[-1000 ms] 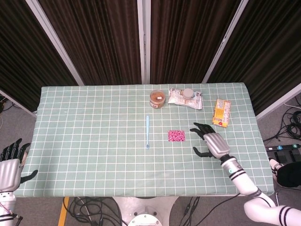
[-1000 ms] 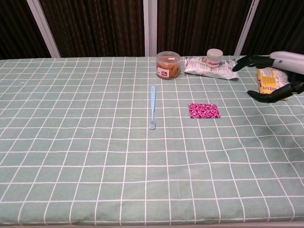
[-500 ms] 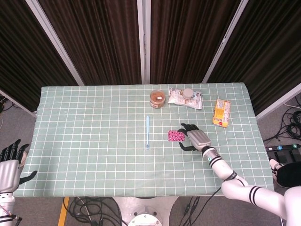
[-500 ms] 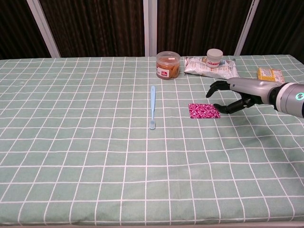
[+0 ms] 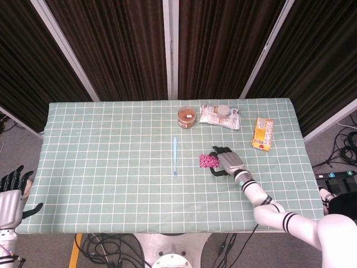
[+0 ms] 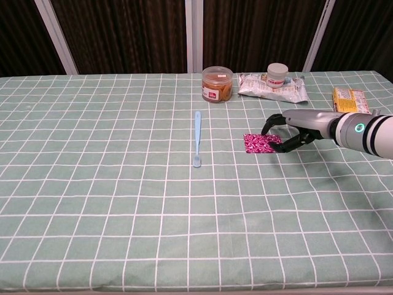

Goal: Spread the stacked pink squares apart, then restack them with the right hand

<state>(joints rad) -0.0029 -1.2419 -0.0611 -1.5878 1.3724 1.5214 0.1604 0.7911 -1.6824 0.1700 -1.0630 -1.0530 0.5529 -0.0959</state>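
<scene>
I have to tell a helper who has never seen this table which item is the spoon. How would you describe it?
On the green checked tablecloth, look near the middle, just in front of the brown jar. The spoon lies flat there, to the left of the pink squares. It is the only long, thin, pale blue thing there.

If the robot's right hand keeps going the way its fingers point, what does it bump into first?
Most likely the pink squares: the right hand points left at them, fingertips already at their right edge.
</scene>
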